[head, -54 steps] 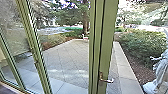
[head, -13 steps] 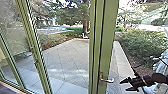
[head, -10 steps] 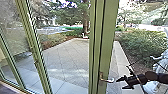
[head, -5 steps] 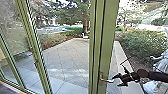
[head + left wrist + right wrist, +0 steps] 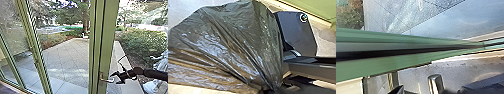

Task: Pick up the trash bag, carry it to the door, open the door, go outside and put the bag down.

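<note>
From where I'm standing, it's the door's thick green upright (image 5: 107, 37) that is in the way, running straight up in front of the robot with the paved yard (image 5: 65, 60) beyond it. The right gripper (image 5: 114, 78) is over at the lever handle (image 5: 108, 80), its jaws spread wide, the lever's free end right by their tips; they aren't closed on it, and whether they touch it I can't tell. The trash bag (image 5: 228, 45), dark and shiny, is at the robot's left wrist, its folds drawn together toward the left gripper (image 5: 276, 90); how far those jaws are open, or whether they grip the bag, I can't make out. More green framing (image 5: 33, 47) slants across at the left, with glass beside it. Outside, a pale stone border (image 5: 127, 75) edges the paving, and past that grows a broad leafy bush (image 5: 142, 45). Behind the right arm there's a whitish statue (image 5: 160, 65), partly covered by it. A tree trunk (image 5: 86, 22) rises at the yard's far end.
</note>
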